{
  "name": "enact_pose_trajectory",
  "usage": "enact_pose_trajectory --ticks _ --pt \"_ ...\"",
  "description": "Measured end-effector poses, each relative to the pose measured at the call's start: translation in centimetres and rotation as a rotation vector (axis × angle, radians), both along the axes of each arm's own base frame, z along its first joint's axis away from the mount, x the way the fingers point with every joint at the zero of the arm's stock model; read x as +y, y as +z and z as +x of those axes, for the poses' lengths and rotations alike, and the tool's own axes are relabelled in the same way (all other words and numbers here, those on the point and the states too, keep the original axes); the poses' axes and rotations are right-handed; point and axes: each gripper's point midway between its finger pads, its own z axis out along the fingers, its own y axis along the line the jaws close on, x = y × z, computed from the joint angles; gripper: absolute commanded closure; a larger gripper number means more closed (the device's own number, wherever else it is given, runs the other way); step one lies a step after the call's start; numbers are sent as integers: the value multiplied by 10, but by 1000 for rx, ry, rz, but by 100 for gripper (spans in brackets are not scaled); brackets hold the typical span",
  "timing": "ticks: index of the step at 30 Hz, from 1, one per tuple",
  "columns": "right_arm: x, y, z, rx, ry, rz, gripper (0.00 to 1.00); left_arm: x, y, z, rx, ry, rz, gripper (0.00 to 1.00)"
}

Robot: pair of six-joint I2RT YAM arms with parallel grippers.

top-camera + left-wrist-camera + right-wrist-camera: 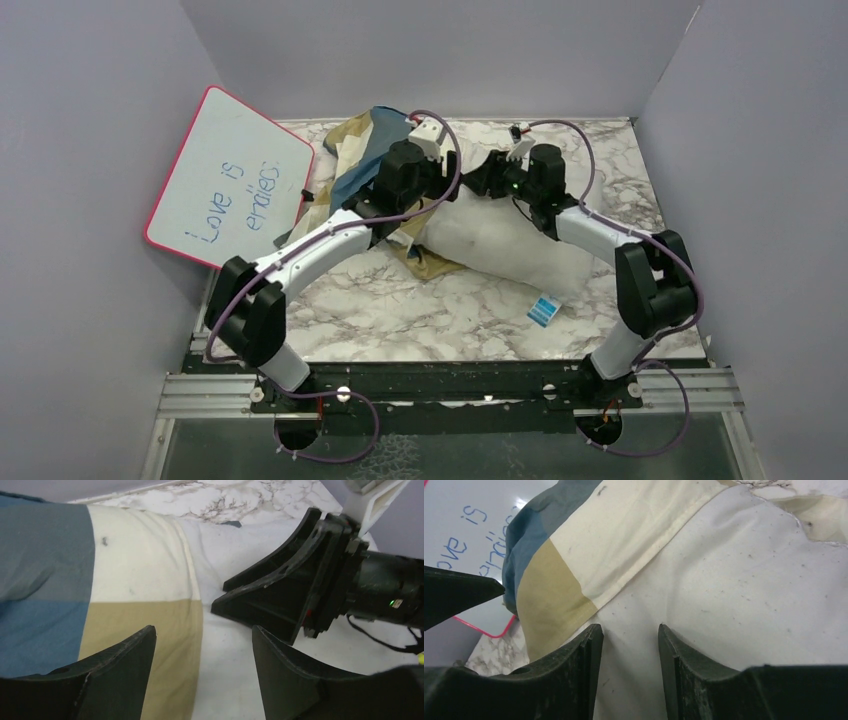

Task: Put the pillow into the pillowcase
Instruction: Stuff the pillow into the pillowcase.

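**Ana:** Reading from the left, where does it stand?

**Ben:** The pink-rimmed white whiteboard with blue handwriting [230, 180] stands by the left wall and plays no part. Just beside it, the limp fabric pillowcase in blue, tan and cream checked blocks [345, 140] lies bunched at the far left of the marbled worktop [400, 310].

**Ana:** And the left jaws?

**Ben:** Spread wide, with nothing between their black fingers [125, 670]. They hang over the pillowcase's cream hem [190, 560], where it lies across the white cloth. Whether they touch the fabric, I cannot tell.

**Ana:** The right jaws?

**Ben:** Parted too, though less widely, and pinching nothing. Their fingers [574, 675] sit over bare white cloth just to the right of the hem.

**Ana:** So where is the pillow?

**Ben:** The large, plump, white rectangular fabric pillow [500, 245] lies on the worktop. Its left end is under the hem, and a tan flap shows beneath it, so I judge that end is in the mouth of the case. Most of the pillow is outside. It stretches right and towards the arms, and its corner beside the small loose blue item [541, 311] is well apart from the case.

**Ana:** Which step is that?

**Ben:** Early in the sleeving, I'd say, at a pause between grips.

**Ana:** What does the next move call for?

**Ben:** A fresh pinch on the hem alone, not on the pillow under it. Then that edge needs drawing along towards the corner beside the blue item. The other jaws would have to hold the pillow back, or it may slide along with the case.
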Motion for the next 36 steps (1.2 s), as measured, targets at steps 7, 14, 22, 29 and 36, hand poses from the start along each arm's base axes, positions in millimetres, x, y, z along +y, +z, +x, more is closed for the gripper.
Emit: enact_pose_trajectory --ticks 7,14,22,29,36 --pt "-7 11 -24 -38 74 -130 42 58 -22 -34 82 38 21 20" --pt "18 20 -62 -166 238 -280 36 105 -37 -70 123 75 0 14" --pt "57 14 -100 -430 463 -510 23 125 -69 -105 192 77 -43 2" --pt "62 -30 -97 -549 519 -755 21 124 -112 -123 292 86 -114 11" --pt "55 -65 -63 -593 438 -914 47 113 -166 -125 408 109 -211 14"
